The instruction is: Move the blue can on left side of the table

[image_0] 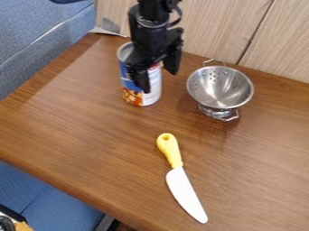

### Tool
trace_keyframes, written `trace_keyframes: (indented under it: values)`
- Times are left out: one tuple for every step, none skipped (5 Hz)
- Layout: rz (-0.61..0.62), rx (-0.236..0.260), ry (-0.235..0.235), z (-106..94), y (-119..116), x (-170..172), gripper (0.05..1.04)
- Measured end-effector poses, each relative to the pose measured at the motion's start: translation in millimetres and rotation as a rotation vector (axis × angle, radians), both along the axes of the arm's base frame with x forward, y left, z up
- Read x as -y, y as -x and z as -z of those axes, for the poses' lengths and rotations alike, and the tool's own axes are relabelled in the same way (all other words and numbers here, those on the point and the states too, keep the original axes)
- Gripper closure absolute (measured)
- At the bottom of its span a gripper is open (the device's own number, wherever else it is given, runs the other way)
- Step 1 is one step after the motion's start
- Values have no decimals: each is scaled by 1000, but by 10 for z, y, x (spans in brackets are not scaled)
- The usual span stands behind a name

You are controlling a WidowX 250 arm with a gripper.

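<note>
One blue-labelled can [134, 96] is noted upright on the table [78, 122], left of centre in the upper part of the frame. One gripper [159, 81] is positioned over the can, its two fingers spread well apart; one is seen in front of the can, the other beside its right side. Whether the can is touched cannot be determined. One metal colander [220, 88], fitted with two wire handles, is recorded at upper right, bowl upward. One knife [177, 169], yellow-handled and white-bladed, is laid flat at lower centre, its tip pointed toward the bottom edge.
</note>
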State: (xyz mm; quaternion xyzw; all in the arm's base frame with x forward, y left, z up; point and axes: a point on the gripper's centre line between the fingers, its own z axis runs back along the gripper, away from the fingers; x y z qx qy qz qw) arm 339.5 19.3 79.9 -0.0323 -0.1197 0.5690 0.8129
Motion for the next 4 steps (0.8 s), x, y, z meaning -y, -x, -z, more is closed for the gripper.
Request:
trace_keyframes:
  values:
    - [-56,-2,-7,-9,13,-227,82]
    - [-101,-13,-10,-4,-18,-418,82]
    - [-162,-12,-22,-27,-31,-638,82]
    - [-230,-25,-32,20,-76,-883,82]
